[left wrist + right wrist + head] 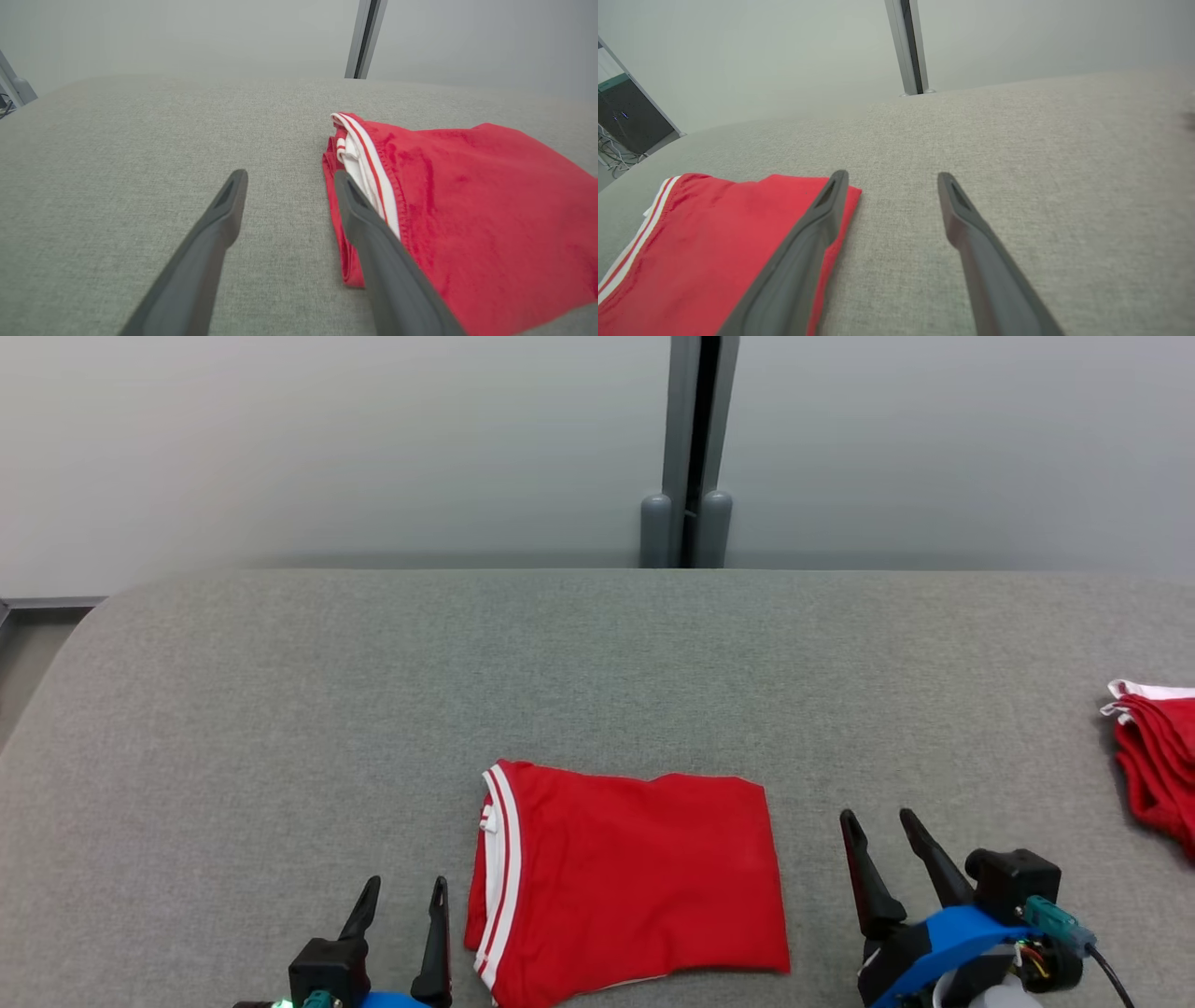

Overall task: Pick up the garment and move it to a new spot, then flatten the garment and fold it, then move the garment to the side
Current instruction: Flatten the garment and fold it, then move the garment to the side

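The fold looks finished, so as I judge it the pick-up, the flattening and the folding are done and only the last step is left, moving the garment to the side. It lies as a compact, nearly square packet at the near middle of the grey padded table, between the two grippers. The left gripper sits just beside its left edge with its fingers spread and nothing between them; in the left wrist view one finger crosses the striped edge in sight, and I cannot tell whether it touches the cloth. The right gripper stands a little off the garment's right edge, jaws likewise apart and empty. The garment is bright red with a white band carrying a thin red stripe down its left edge, where the stacked layers show and a bit of white lining peeks out. Its top face is smooth with only faint ripples, the far edge slightly wavy and the near edge a little uneven. At the table's right edge lies a heap of other red cloth, which may mark the place to put it
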Robot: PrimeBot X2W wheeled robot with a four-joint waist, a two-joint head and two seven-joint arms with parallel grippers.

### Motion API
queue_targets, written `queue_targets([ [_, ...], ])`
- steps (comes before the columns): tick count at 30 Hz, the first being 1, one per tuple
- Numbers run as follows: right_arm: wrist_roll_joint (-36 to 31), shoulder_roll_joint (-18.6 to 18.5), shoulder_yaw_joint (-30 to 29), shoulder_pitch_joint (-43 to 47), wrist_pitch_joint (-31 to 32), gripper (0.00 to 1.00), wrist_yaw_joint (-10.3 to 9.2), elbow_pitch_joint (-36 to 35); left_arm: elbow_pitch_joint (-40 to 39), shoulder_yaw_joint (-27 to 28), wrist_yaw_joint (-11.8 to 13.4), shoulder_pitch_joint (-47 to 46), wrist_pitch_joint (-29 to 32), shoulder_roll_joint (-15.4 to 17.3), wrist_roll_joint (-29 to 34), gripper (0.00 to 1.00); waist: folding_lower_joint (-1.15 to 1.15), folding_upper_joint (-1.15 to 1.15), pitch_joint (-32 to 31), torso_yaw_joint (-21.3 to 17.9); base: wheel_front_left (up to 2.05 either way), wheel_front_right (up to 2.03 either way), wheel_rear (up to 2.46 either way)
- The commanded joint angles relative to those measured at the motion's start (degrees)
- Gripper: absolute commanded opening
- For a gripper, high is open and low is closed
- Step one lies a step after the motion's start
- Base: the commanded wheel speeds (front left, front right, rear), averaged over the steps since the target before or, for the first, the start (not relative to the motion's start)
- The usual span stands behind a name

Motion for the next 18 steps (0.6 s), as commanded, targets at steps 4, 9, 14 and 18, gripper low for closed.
queue_targets([
  [4, -3.86, -0.03, -2.65, 3.1, -0.14, 1.0, 0.0, -0.89, -1.12, 0.57, 0.79, 0.71, -0.24, 0.03, 0.28, 1.0, 0.0, 0.0, -1.09, -1.75, 0.0, 0.0, 0.0],
  [9, -6.18, -0.02, -3.83, 6.23, -0.14, 1.0, 0.0, -1.42, -2.89, 1.13, 1.61, 2.3, -0.24, 0.03, 0.13, 1.0, 0.0, 0.0, -1.6, -2.14, 0.0, 0.0, 0.0],
  [14, -6.25, -0.03, -3.78, 7.44, -0.14, 1.0, 0.0, -1.48, -3.27, 1.03, 1.64, 3.24, -0.24, 0.02, 0.05, 1.0, 0.0, 0.0, -1.71, -1.98, 0.0, 0.0, 0.0],
  [18, -6.65, -0.03, -3.09, 6.97, -0.14, 1.0, 0.0, -0.99, -3.17, 0.63, 1.34, 3.1, -0.24, 0.03, 0.25, 1.0, 0.0, 0.0, -1.38, -1.29, 0.0, 0.0, 0.0],
])
